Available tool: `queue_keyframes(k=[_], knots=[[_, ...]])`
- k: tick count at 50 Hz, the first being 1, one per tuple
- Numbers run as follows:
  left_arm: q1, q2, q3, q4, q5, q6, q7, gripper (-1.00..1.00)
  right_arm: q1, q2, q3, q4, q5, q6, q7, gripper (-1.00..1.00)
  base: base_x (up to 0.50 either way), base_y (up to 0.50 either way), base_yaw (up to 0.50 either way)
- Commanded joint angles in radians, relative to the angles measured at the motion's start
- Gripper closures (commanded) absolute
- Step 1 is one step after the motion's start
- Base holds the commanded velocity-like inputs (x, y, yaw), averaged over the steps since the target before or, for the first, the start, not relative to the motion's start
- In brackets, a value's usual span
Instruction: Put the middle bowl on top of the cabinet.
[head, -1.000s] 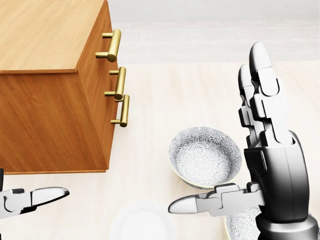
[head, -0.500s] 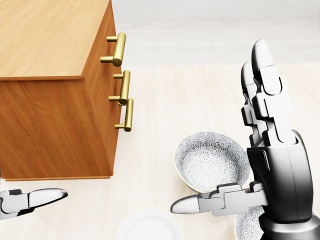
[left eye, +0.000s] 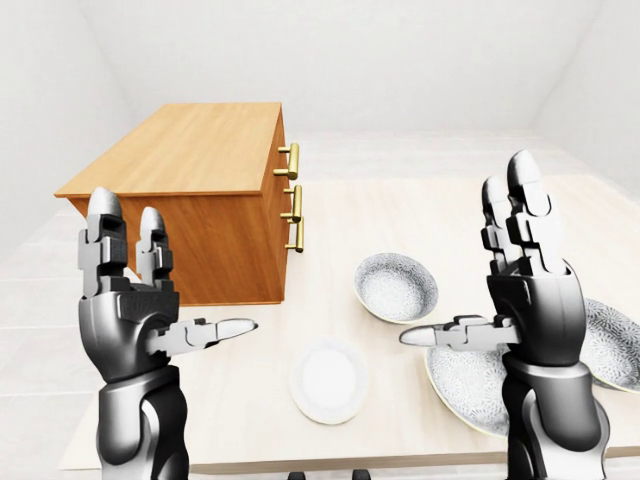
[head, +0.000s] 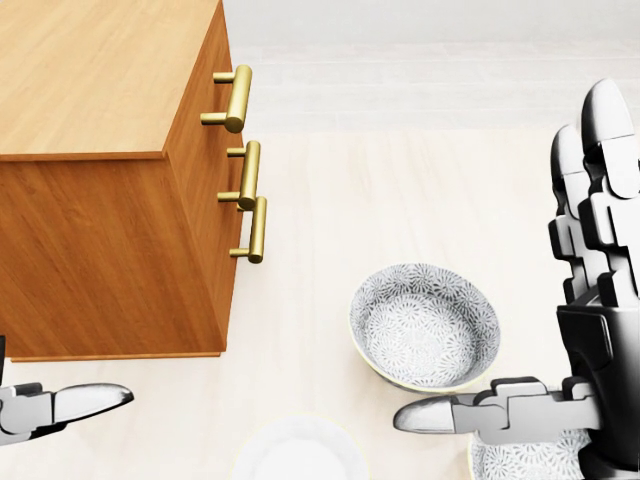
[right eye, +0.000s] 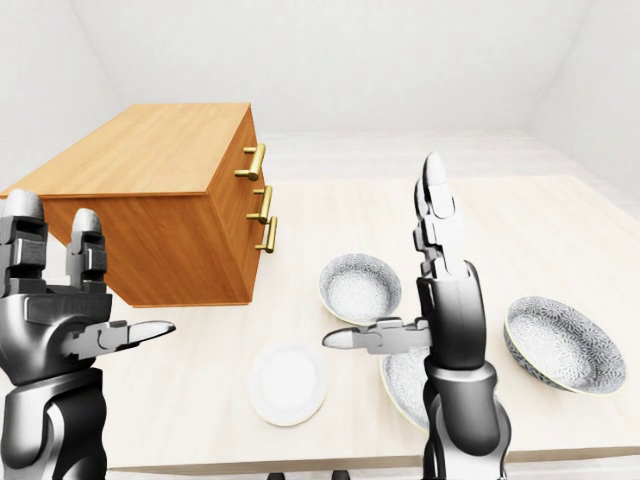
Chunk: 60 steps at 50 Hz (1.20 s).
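Both hands raised, fingers spread, empty: left hand (left eye: 140, 310), right hand (left eye: 525, 300). Middle bowl (head: 425, 325) on tabletop (left eye: 400, 220) beside cabinet (left eye: 195, 200).

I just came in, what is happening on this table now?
A humanoid robot stands at a light wooden table with both hands raised and open, holding nothing. Its left hand hovers beside the wooden cabinet. Its right hand is above a row of patterned bowls: a small patterned bowl, a larger one partly hidden behind the arm, and another at the right. A plain white plate lies near the table's edge. No bowl is on the cabinet yet.
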Motion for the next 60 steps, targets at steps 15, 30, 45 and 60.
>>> queue_keyframes(k=[15,30,45,60], knots=[[0.006,0.001,-0.005,-0.007,0.005,0.000,-0.009,-1.00,0.088,0.028,-0.400,0.037,0.056,0.000,0.090,-1.00,0.00,0.00,0.00],[0.015,-0.003,-0.014,0.012,0.018,0.000,-0.019,-1.00,0.133,0.057,-0.606,0.048,0.052,0.000,0.143,-1.00,0.00,0.00,0.00],[0.014,-0.001,-0.021,0.038,0.056,0.000,-0.018,-1.00,0.176,0.074,-0.712,0.180,-0.004,0.000,0.190,-1.00,0.00,0.00,0.00],[0.029,-0.006,-0.038,0.043,0.087,0.000,-0.020,-1.00,0.207,0.065,-0.770,0.371,-0.061,-0.029,0.194,-1.00,0.00,0.00,0.00]])
